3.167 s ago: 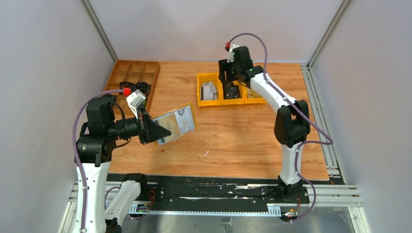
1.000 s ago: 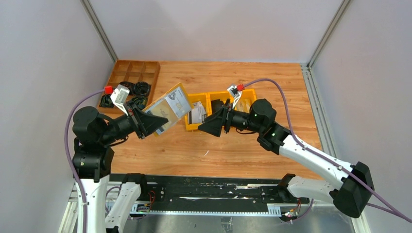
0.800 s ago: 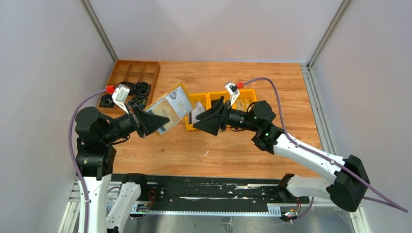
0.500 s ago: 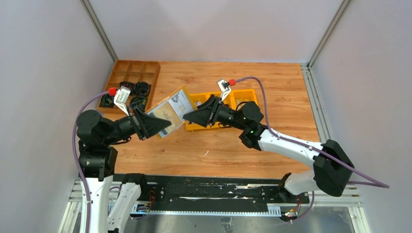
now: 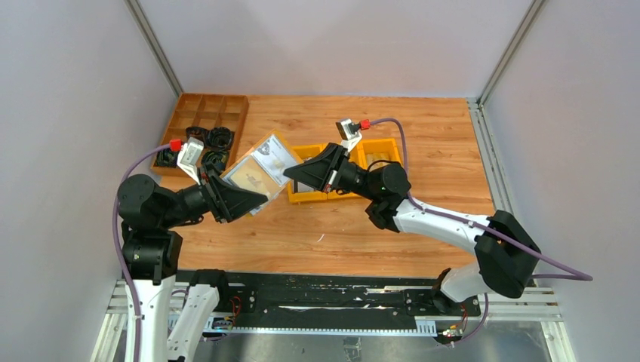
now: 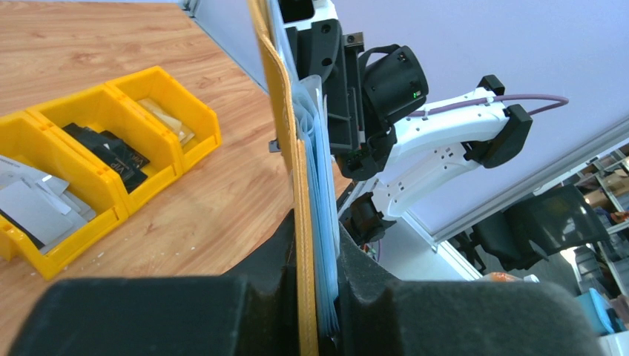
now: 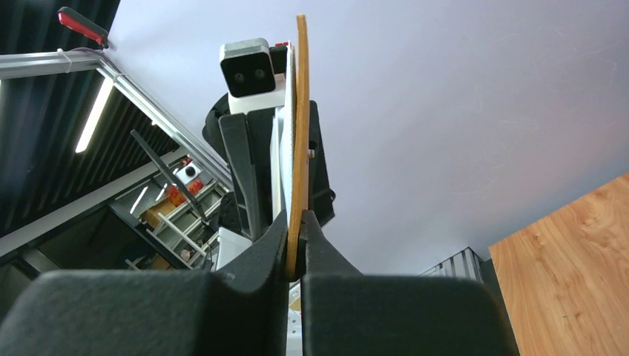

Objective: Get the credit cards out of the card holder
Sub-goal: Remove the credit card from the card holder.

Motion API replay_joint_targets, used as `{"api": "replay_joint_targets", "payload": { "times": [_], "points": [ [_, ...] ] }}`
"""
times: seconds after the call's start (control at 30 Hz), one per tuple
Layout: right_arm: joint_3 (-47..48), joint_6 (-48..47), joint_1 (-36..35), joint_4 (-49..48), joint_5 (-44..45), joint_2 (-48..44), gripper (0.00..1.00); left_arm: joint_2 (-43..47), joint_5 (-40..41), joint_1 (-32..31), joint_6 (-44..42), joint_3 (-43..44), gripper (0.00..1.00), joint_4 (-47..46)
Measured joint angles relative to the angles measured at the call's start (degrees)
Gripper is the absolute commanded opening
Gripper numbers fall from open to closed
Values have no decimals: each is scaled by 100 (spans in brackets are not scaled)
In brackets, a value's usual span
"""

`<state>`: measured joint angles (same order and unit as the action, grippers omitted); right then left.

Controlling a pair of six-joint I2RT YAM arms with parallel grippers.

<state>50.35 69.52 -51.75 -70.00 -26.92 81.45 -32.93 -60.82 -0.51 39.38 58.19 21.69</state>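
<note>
Plainly, the card holder [image 5: 260, 167] hangs open in the air, toward 9 o'clock from the table's middle. The left gripper [image 6: 315, 230] is opening at its 7 o'clock edge and the right gripper [image 7: 297, 222] is pinched tight on its 3 o'clock edge. From the right wrist, that pinch seems to take the mustard cover, not the credit cards [image 5: 275, 157]. A pull would likely drag the whole holder, twisting it in the left jaws or tearing it free to drop.

Wooden table [image 5: 438, 136], three yellow bins [image 5: 332, 196] near its middle, brown divided tray [image 5: 207, 113] far-left.
</note>
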Motion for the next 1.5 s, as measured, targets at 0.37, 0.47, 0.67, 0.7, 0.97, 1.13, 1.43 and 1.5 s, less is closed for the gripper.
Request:
{"api": "replay_joint_targets", "payload": {
  "times": [0.37, 0.47, 0.67, 0.7, 0.97, 1.13, 1.43, 1.5],
  "points": [
    [404, -422, 11, 1158, -669, -634, 0, -13, -380, -4, -531, 72, 74, 699],
    [769, -1128, 11, 2291, -1058, -981, 0, -20, -516, -4, -879, 269, 85, 986],
    [2090, -2785, 11, 4758, -1744, -984, 0, 90, -498, -4, -1475, 684, 91, 1414],
    [2374, -3077, 11, 5222, -1884, -916, 0, 129, -448, -4, -1550, 776, 91, 1482],
    [3469, -4824, -39, 7917, -2747, -457, 0, 168, -337, -4, -1963, 1239, 82, 1676],
    [3585, -5169, -269, 8467, -3099, -149, 0, 79, -446, -4, -1753, 831, 58, 1565],
    [4621, -5759, -466, 9457, -3185, 780, 5, -258, -1019, -7, -1434, 271, 15, 1786],
    [4743, -5827, -492, 9527, -3185, 909, 20, -212, -1071, -7, -1390, 260, 5, 1794]
  ]
}}
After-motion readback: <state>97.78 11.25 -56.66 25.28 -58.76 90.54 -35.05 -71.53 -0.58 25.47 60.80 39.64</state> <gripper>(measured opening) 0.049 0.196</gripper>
